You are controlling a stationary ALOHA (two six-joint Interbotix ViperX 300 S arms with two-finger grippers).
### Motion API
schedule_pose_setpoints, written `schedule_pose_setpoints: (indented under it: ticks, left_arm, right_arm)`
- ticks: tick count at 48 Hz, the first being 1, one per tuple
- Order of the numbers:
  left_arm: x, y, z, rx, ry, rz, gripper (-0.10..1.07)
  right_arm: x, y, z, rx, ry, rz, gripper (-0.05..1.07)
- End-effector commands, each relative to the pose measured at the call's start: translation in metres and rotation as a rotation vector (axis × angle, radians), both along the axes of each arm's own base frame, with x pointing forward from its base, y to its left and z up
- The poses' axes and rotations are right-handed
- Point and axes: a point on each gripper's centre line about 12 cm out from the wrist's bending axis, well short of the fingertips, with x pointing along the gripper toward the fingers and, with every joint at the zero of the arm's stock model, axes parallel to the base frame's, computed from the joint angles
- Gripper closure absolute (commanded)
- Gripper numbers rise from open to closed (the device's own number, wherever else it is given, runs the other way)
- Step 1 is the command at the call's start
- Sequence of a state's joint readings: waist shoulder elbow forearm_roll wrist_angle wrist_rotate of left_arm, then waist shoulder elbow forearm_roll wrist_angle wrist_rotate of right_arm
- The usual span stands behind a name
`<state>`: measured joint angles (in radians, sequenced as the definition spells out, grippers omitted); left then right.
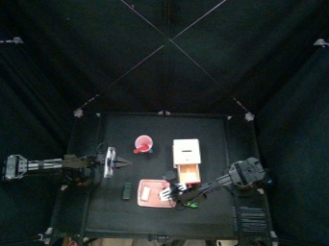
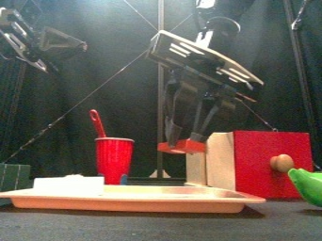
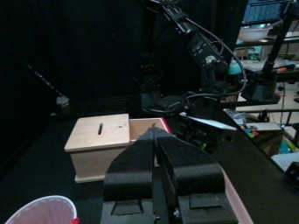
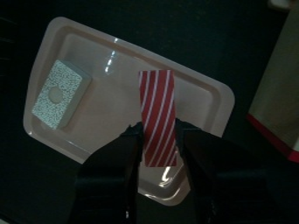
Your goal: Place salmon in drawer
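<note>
From overhead the scene is tiny: the pink board [image 1: 156, 191] sits at the desk's [image 1: 115, 135] front edge, the drawer [image 1: 189, 158] just beside it with its pale tray pulled out, and the right gripper [image 1: 190, 196] reaches in over the board's near corner. What that view can't show, the right wrist camera does — the salmon [image 4: 156, 116], a red strip with white stripes, is clamped near its middle between the right gripper's [image 4: 155, 157] jaws and hangs above the board [image 4: 93, 52]. Its long axis runs straight between the jaws, one end pointing away from the wrist across the board. A pale speckled block [image 4: 58, 90] lies on the board off to one side, apart from the salmon.

At desk height the strip's end shows as a red patch [image 2: 186, 146] lifted clear of the board, close beside the drawer [image 2: 251, 162]. A red cup [image 2: 113, 159] stands behind.

The left gripper [image 3: 158, 149] rests well apart at the left — jaws together.
</note>
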<state>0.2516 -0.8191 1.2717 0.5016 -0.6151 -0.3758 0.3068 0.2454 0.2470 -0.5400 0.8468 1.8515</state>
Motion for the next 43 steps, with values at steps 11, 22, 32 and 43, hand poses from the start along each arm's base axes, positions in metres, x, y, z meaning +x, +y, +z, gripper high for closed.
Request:
schedule_pose_setpoints:
  ticks: [11, 22, 32, 43]
  left_arm:
    - [0.001, 0.003, 0.004, -0.001, -0.011, 0.011, 0.59]
    - [0.001, 0.003, 0.004, -0.001, -0.011, 0.011, 0.59]
    - [0.001, 0.002, 0.003, 0.0, -0.009, 0.01, 0.59]
    - [0.0, 0.004, 0.001, -0.02, -0.008, 0.019, 0.59]
  right_arm:
    - [-0.032, -0.02, 0.049, -0.041, -0.047, -0.027, 0.36]
    - [-0.064, -0.036, 0.06, -0.08, -0.025, -0.055, 0.36]
    - [-0.087, -0.048, 0.061, -0.087, -0.004, -0.09, 0.36]
    - [-0.097, -0.056, 0.056, -0.096, 0.014, -0.101, 0.35]
